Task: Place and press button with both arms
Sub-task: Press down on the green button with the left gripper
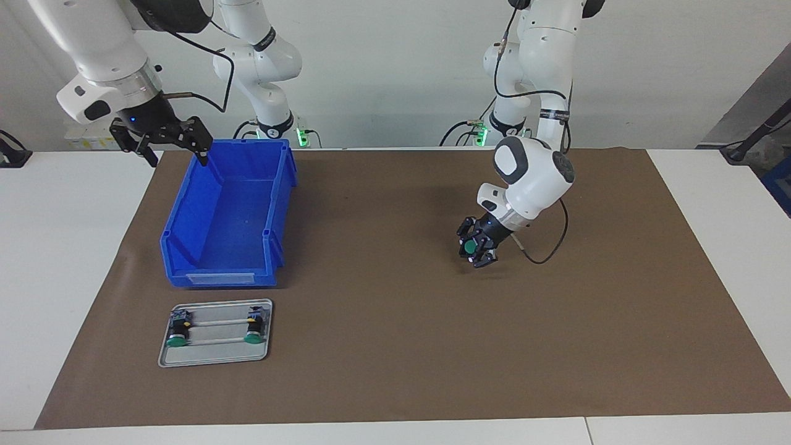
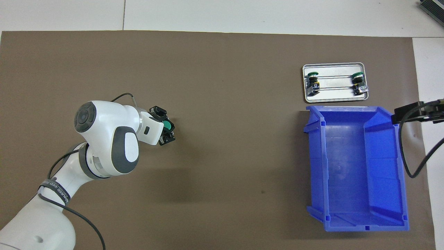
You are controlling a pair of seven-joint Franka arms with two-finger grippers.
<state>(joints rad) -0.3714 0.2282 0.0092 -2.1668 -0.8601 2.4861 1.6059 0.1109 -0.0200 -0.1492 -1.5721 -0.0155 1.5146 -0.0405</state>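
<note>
Facing view: right gripper waits high over blue bin's edge, fingers spread wide, empty. Left gripper low over brown mat, mid-surface, fingers closed on button, green cap facing mostly up. Risks: button set down tilted topples; grip on small body slips on release; press by right arm off-centre skids it. Tray, farther from robots than bin, holds two more buttons; reaching arm could clip bin wall.
</note>
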